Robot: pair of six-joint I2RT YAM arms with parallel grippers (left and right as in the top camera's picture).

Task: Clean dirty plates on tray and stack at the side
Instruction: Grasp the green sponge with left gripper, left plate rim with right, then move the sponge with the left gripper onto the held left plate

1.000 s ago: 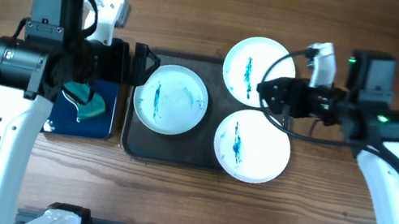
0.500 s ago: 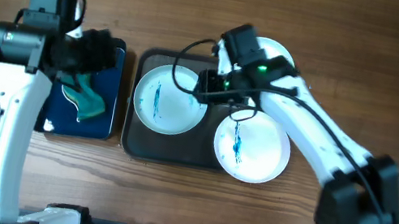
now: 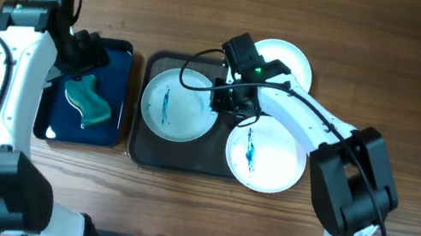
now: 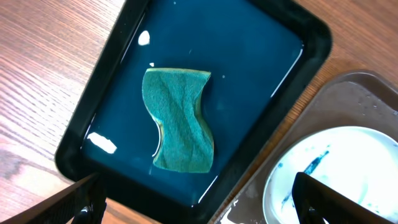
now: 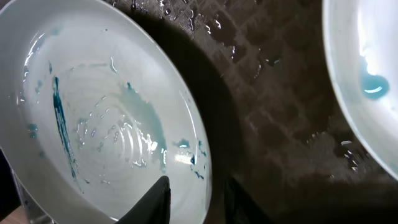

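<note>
left plate [image 3: 180,106] lies on the grey tray [image 3: 178,154], second plate [image 3: 265,155] at the tray's right end, third plate [image 3: 290,58] behind it. right gripper [image 5: 196,186] reaches across, fingers straddling the left plate's right rim, can't tell if clamped. left gripper [image 4: 196,186] spread wide above the green sponge [image 4: 180,121] in the small black tray [image 4: 317,43], wooden table [image 3: 213,6].

Plate [image 3: 178,105] at the right claw [image 5: 196,202]: white, blue-teal streak. Tray [image 3: 186,157] beneath it: dark grey. Under the left claw [image 4: 199,211]: green sponge [image 4: 179,121]; small tray [image 4: 314,46], black rim, blue interior. Table [image 3: 213,6]: brown wood grain.
</note>
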